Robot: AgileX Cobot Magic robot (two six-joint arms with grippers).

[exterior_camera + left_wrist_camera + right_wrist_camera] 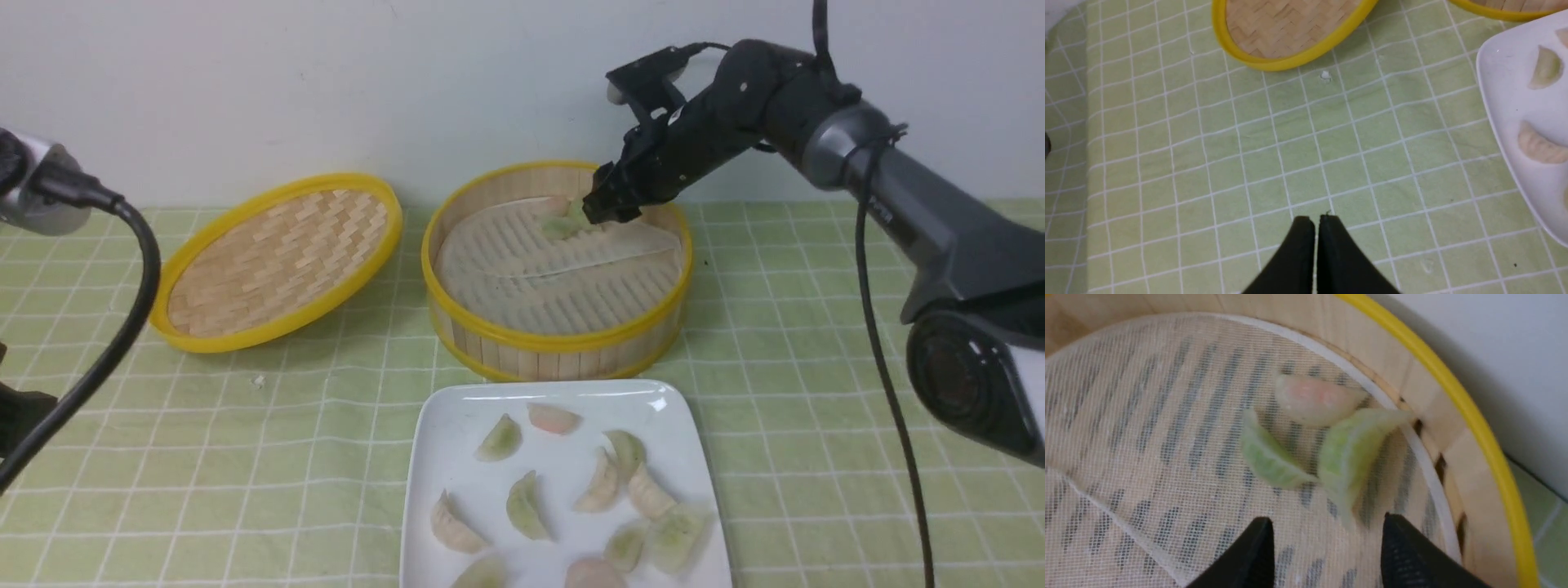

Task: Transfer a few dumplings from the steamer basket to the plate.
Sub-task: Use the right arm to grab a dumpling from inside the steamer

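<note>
Nearest, the white plate [445, 445] carries many dumplings [525, 506]. Behind it stands the steamer basket [555, 343], with the right gripper [608, 208] at its far right side.

Left gripper [1316, 222]: fingers together above the green cloth [1208, 163].

Right fingers [1249, 555] stand apart, empty, beside three dumplings left in the basket.

A plain pale wall [326, 82] backs a green cloth [245, 457] (white grid lines), evenly lit.

Glossy white plate [441, 425], bamboo-slat steamer basket [555, 347], matt checked cloth [245, 457].
</note>
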